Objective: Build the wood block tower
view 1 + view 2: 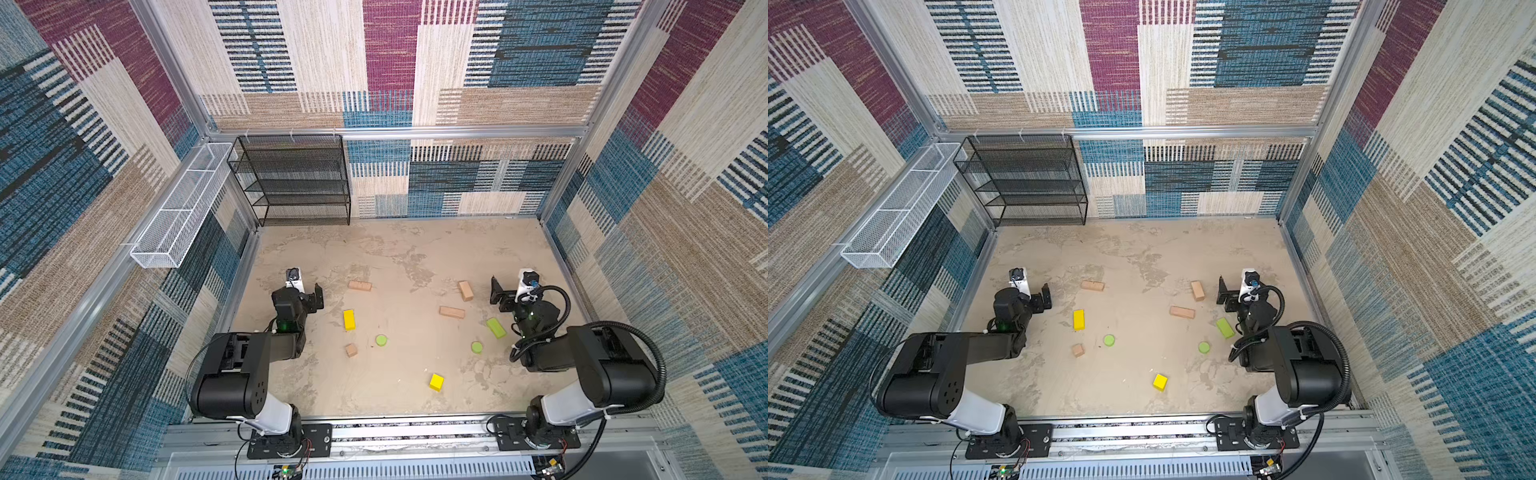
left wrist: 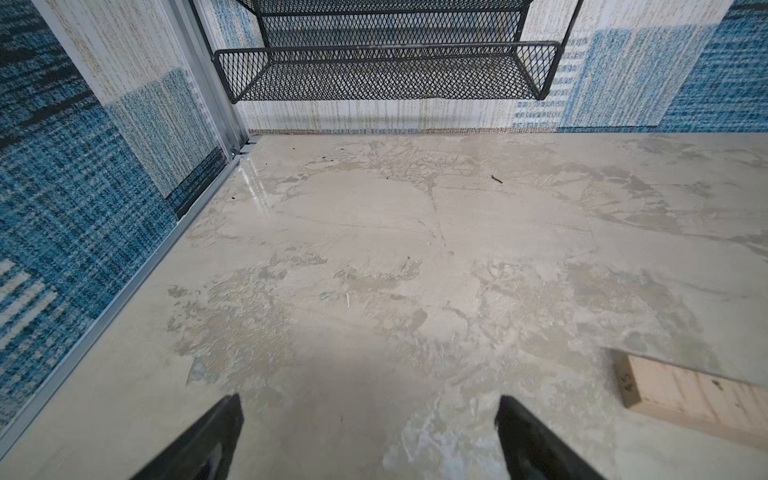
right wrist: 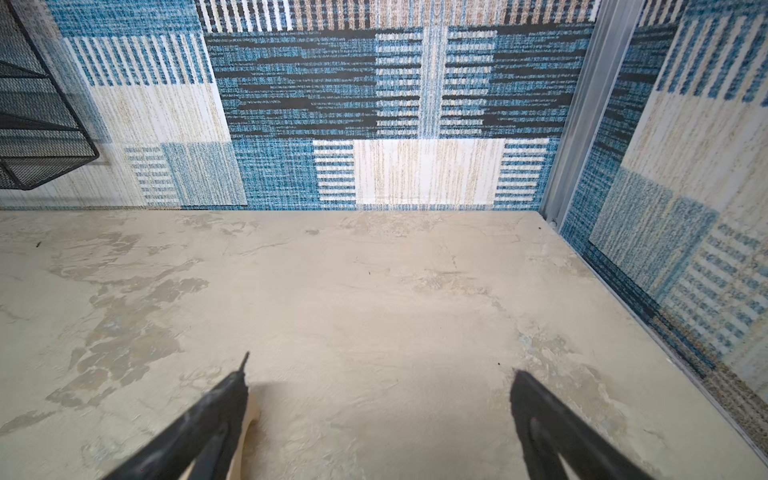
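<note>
Eight blocks lie around the yellow bar; your left tool and right tool gape empty; hasty reaches could scatter them.

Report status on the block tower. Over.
Left gripper open, empty. Right gripper open, empty. Blocks all loose on the table, none stacked. Nothing blocking them.

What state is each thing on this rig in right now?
left gripper, open, holding nothing.
right gripper, open, holding nothing.
left tan bar, flat, unstacked.
right tan bar, flat, unstacked.
centre tan bar, flat, unstacked.
tan cube, unstacked.
yellow bar, flat, unstacked.
yellow cube, unstacked.
lime green bar, flat, unstacked.
left green disc, flat, unstacked.
right green disc, flat, unstacked.
black mesh shelf, empty.
white wire basket, empty.
</note>
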